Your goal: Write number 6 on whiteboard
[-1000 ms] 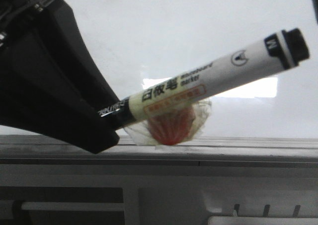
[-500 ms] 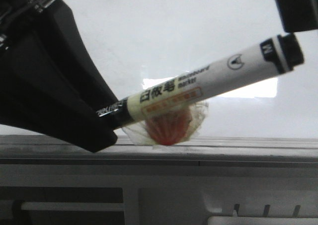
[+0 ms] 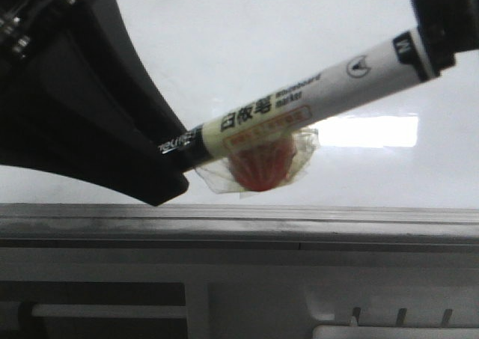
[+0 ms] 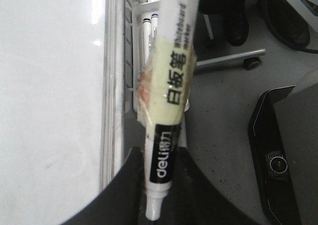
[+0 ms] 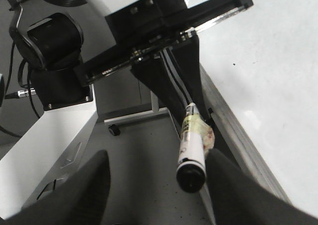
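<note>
My left gripper [image 3: 168,182] is shut on the tail end of a white whiteboard marker [image 3: 314,99], which slants up to the right. Yellowish tape and a red lump [image 3: 262,167] are wrapped round the marker's middle. In the left wrist view the marker [image 4: 171,86] runs out from between the fingers of the left gripper [image 4: 160,158]. My right gripper [image 5: 158,155] is open, its fingers on either side of the black cap [image 5: 191,175], which sits nearer one finger. The glossy whiteboard [image 3: 247,47] lies behind. No number 6 shows on it.
The board's grey frame strip [image 3: 239,221] runs along its lower edge. A tray with spare markers [image 4: 147,29] hangs beside the frame. A tiny black dot [image 5: 233,64] marks the board. A wheeled stand leg [image 4: 231,61] and black equipment [image 4: 278,160] stand on the grey floor.
The marker has risen slightly with my left gripper. My right gripper has come down from the upper right and now overlaps the cap end.
</note>
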### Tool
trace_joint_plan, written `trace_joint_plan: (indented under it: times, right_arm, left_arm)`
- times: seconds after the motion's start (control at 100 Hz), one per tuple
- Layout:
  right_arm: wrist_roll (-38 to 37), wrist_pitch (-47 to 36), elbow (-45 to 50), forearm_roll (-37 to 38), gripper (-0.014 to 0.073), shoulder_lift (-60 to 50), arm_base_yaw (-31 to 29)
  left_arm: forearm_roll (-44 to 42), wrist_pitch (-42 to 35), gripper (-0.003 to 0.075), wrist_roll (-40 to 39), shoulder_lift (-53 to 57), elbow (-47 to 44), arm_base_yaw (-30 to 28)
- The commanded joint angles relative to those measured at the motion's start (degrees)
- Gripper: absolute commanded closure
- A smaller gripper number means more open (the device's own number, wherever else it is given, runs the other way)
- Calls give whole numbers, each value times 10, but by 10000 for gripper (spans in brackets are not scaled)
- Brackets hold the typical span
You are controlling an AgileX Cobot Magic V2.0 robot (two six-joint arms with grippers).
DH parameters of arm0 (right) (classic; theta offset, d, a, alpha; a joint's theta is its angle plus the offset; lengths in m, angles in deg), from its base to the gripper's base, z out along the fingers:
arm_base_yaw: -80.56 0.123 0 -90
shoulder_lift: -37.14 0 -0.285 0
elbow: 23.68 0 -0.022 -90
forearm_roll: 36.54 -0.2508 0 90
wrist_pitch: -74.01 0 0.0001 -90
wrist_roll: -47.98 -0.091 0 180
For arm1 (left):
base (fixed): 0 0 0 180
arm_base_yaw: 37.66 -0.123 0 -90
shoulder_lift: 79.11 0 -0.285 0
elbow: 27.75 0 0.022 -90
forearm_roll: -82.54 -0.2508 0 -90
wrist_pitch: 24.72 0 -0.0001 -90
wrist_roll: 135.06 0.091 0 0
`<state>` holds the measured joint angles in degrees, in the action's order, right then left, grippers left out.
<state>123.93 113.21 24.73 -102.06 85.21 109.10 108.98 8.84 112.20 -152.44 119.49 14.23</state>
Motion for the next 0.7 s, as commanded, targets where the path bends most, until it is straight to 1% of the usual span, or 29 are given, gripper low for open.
trace_joint_plan:
  times: [0.0, 0.1, 0.17, 0.26, 0.43, 0.69]
  right_arm:
    - [26, -13, -18, -53, 208, 23, 2]
    - [78, -16, -18, -98, 208, 51, 2]
    - [101, -17, -18, -125, 208, 69, 2]
    - [106, -17, -18, -147, 208, 92, 2]
    - [116, -17, -18, -160, 214, 120, 2]
    - [117, -13, -19, -161, 380, 142, 2]
  left_arm:
    - [12, -28, 739, -1, 12, 20, 4]
    - [12, -27, 739, -1, 12, 20, 4]
    - [12, -26, 739, -1, 12, 20, 4]
    - [12, -26, 739, -1, 12, 20, 4]
    - [12, -26, 739, -1, 12, 20, 4]
    - [12, -26, 739, -1, 12, 20, 4]
